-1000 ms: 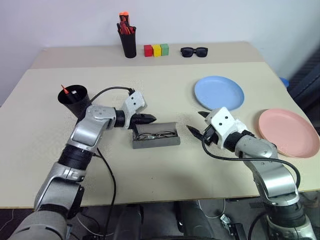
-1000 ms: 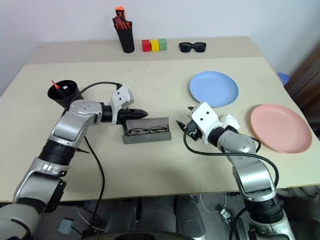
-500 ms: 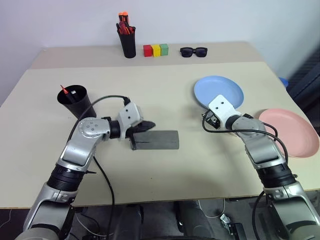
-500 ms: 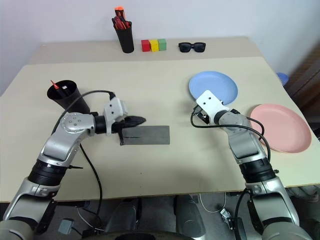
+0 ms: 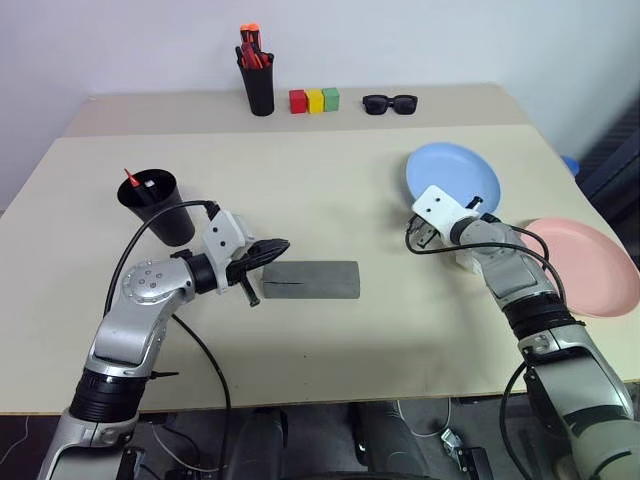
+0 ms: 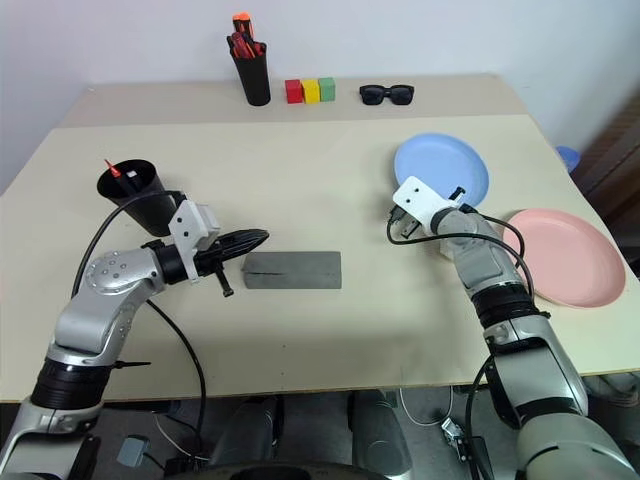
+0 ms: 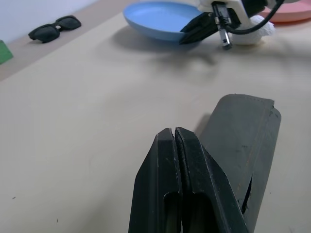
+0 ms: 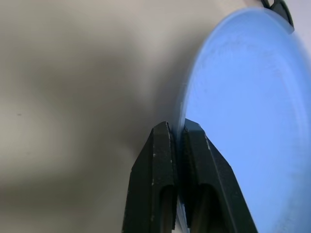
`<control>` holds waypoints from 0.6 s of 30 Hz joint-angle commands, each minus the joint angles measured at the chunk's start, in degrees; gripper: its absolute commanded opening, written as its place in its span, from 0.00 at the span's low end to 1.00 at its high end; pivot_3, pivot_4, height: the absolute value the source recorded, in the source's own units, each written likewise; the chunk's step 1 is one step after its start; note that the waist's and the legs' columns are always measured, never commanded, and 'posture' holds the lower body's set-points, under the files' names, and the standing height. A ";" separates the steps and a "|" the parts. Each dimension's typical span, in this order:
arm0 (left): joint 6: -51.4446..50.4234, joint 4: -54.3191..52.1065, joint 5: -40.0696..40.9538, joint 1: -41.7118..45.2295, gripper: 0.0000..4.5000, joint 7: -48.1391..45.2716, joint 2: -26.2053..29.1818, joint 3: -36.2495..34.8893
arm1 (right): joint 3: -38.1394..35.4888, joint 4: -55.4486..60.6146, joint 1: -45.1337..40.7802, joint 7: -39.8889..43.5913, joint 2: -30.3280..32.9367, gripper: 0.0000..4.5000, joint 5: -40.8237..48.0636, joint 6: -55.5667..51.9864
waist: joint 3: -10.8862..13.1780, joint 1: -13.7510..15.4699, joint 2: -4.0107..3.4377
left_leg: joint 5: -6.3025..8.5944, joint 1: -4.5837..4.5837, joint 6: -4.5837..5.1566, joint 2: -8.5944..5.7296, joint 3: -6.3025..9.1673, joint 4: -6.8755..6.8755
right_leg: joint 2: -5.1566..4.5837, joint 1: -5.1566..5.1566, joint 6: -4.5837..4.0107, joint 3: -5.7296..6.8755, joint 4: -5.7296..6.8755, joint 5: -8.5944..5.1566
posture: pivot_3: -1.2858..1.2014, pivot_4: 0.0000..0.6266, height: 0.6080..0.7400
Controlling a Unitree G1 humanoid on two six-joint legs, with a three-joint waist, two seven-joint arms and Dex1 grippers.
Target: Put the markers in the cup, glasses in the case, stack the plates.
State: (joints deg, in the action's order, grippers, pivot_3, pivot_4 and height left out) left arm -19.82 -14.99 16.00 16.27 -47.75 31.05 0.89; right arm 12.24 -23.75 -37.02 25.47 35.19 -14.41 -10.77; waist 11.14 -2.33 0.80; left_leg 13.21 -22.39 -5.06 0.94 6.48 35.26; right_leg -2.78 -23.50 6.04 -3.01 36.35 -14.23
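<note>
Right gripper (image 8: pixel 177 133) pinches the blue plate's (image 5: pixel 455 175) near rim — the pink plate (image 5: pixel 590 262) sits just right of it; left gripper (image 7: pixel 174 138) shut, empty.

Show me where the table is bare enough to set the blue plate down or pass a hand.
Bare: the middle stretch between the black cup, the closed case and the blue plate, and the near strip in front of the case. Crowded: the far edge with pen holder, blocks, sunglasses; the right side by the pink plate.
</note>
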 commanded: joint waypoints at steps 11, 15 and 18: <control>4.83 7.50 0.46 5.89 0.00 -2.58 -4.83 4.50 | -36.30 49.35 40.24 12.73 14.28 0.01 8.86 -20.76 | -0.06 1.24 -0.11 | 0.01 0.13 0.01 0.00 -0.03 0.10 | 0.02 0.19 -0.17 -0.01 -0.04 -0.12 | 0.52 0.24 1.00; 7.44 11.58 -0.80 8.86 0.00 -3.57 -6.03 6.15 | -38.00 50.49 44.53 12.48 13.35 0.20 9.75 -23.39 | -0.06 0.89 -0.11 | 0.01 0.12 0.01 0.00 -0.11 0.29 | 0.02 0.20 -0.23 -0.07 -0.03 -0.09 | 0.52 0.24 1.00; 8.41 13.06 -0.92 10.11 0.00 -4.03 -6.29 6.25 | -37.09 51.75 44.80 12.32 13.45 0.52 9.72 -22.83 | -0.06 0.82 -0.11 | 0.01 0.10 0.01 0.00 -0.12 0.44 | 0.02 0.23 -0.23 -0.07 -0.01 -0.08 | 0.52 0.24 1.00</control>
State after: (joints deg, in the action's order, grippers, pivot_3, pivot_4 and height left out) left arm -12.95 -1.67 15.13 25.44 -51.37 24.67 7.67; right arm -23.52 25.19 8.05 38.17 48.37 -5.26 -34.19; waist 11.08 -1.51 0.69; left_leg 13.22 -22.30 -5.05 0.93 6.36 35.71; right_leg -2.77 -23.26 5.82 -3.08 36.34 -14.32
